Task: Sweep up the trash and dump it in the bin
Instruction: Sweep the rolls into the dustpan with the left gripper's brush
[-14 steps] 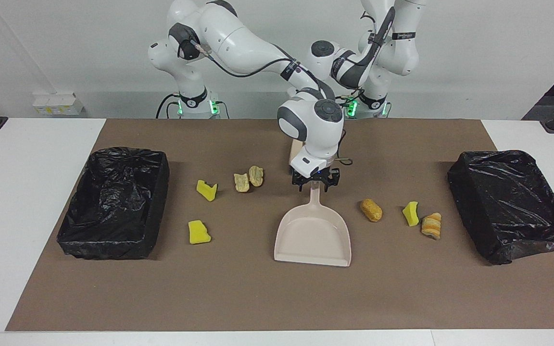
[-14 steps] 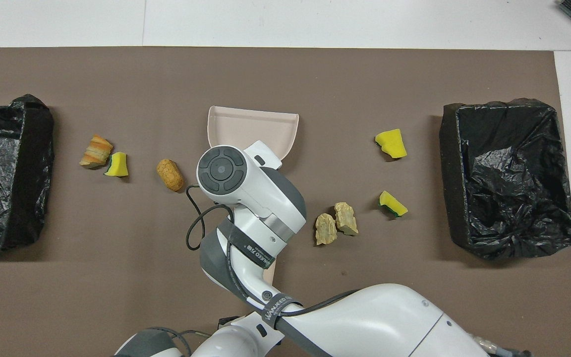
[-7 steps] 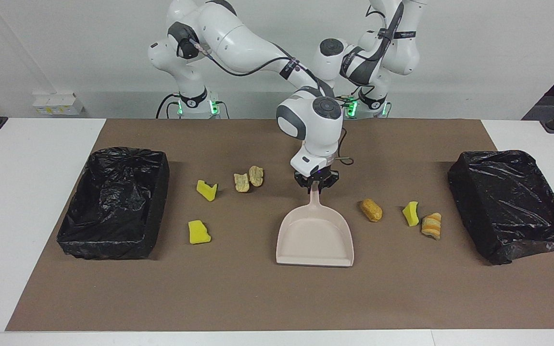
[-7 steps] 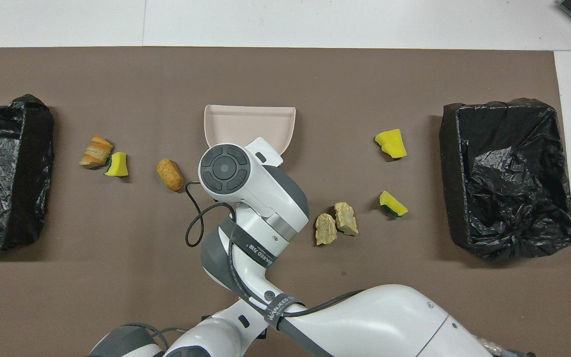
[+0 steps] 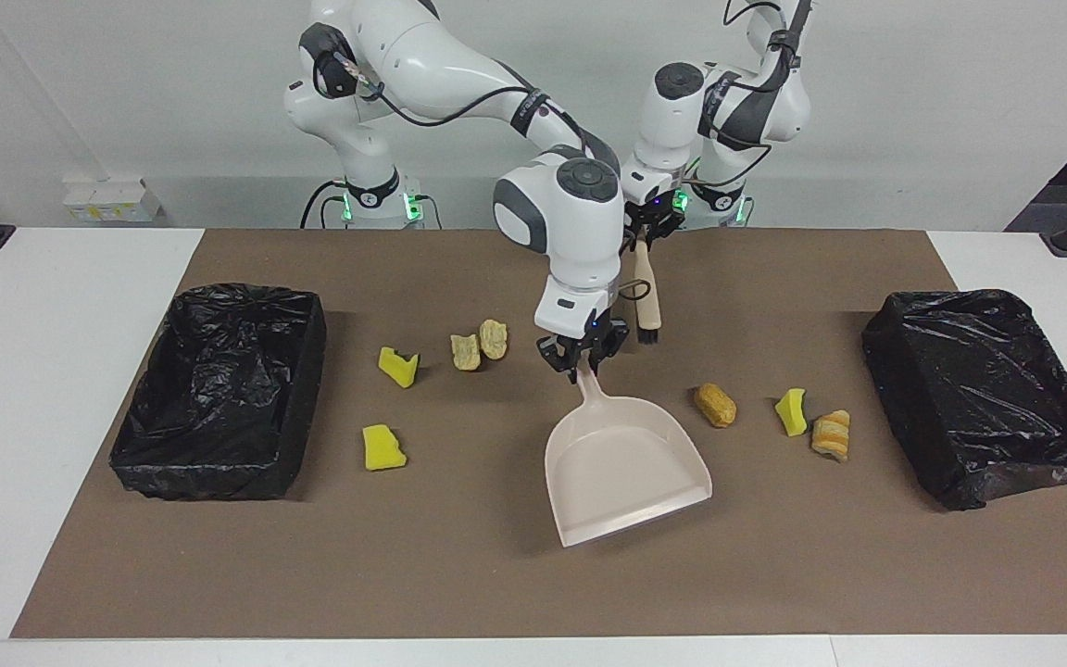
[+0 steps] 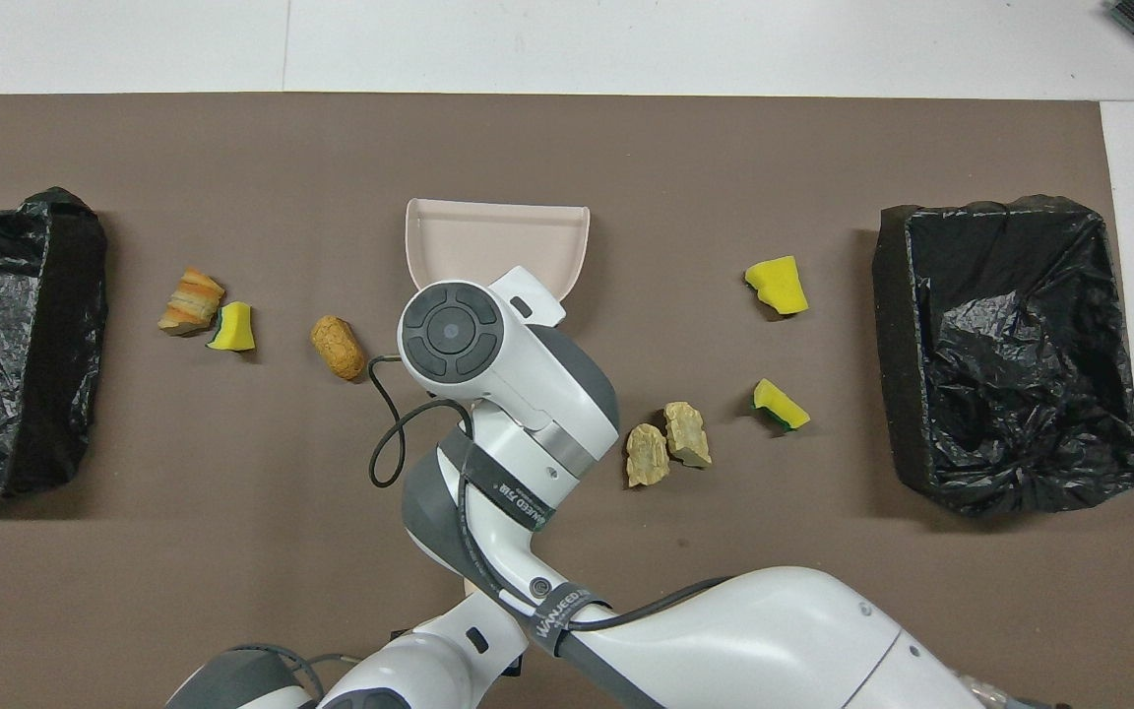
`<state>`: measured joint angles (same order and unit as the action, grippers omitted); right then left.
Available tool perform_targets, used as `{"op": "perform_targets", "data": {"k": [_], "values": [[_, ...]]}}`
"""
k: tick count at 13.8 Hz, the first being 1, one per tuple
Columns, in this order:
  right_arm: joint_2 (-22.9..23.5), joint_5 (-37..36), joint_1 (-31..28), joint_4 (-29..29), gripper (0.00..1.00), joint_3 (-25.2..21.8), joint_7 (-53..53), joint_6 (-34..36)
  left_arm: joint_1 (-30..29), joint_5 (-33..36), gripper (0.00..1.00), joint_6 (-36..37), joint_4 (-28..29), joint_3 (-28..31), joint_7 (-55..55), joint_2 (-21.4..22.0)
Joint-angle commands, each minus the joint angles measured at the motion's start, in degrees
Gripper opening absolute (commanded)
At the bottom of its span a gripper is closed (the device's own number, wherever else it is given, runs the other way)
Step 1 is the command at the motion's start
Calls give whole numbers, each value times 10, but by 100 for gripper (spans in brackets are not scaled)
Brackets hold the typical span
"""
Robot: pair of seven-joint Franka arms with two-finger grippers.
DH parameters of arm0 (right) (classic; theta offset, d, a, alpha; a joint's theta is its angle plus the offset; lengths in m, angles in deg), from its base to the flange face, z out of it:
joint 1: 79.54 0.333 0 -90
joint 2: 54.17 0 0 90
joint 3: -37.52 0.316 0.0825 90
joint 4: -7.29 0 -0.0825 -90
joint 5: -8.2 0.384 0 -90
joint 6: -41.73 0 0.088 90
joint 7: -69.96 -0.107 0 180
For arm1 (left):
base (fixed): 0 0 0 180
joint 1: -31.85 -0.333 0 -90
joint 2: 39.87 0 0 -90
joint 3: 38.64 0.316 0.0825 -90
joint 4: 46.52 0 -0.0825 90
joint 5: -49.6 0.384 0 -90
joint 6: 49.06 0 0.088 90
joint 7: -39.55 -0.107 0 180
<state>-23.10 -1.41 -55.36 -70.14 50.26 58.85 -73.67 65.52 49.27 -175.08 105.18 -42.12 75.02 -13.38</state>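
Note:
My right gripper is shut on the handle of the beige dustpan, whose mouth faces away from the robots and is skewed toward the left arm's end. In the overhead view the wrist hides that grip and only the pan's scoop shows. My left gripper is shut on the beige brush, which hangs bristles down beside the right wrist. Trash lies on the mat: yellow sponge chunks and bread pieces.
A black-lined bin stands at the right arm's end of the brown mat, and another black-lined bin at the left arm's end. A thin cable loops off the right wrist.
My right gripper closed on the dustpan handle, rose and swung the pan's mouth toward the left arm's end. The left arm lifted, bringing the hanging brush into sight.

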Motion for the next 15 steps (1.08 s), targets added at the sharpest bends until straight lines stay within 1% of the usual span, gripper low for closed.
{"op": "perform_targets", "data": {"k": [1, 2, 6, 7, 9, 10, 12, 14, 15], "values": [[-35, 34, -46, -20, 0, 10, 175, 41, -96, 43, 0, 20, -35, -7, -42, -14], [-37, 34, -52, -19, 0, 10, 238, 67, -136, 44, 0, 20, -53, -7, -74, -29], [-39, 33, -79, -20, 0, 9, 460, 112, -283, 53, 0, 16, -135, -7, -217, -108], [-41, 28, -80, -21, 0, 9, 497, 126, -319, 53, 0, 14, -152, -6, -265, -122], [-39, 21, -79, -20, 0, 9, 535, 148, -380, 53, 0, 14, -185, -4, -361, -156], [-35, 13, -77, -19, 0, 10, 556, 148, -401, 53, 0, 14, -201, -4, -396, -179], [-23, -30, -70, -19, 0, 10, 603, 147, -421, 53, 0, 12, -235, -1, -433, -233], [-8, -31, -70, -17, 0, 11, 648, 133, -450, 53, 0, 12, -267, 0, -484, -280], [9, -33, -70, -6, 0, 11, 659, 120, -452, 53, 0, 9, -269, -1, -496, -292]]}}
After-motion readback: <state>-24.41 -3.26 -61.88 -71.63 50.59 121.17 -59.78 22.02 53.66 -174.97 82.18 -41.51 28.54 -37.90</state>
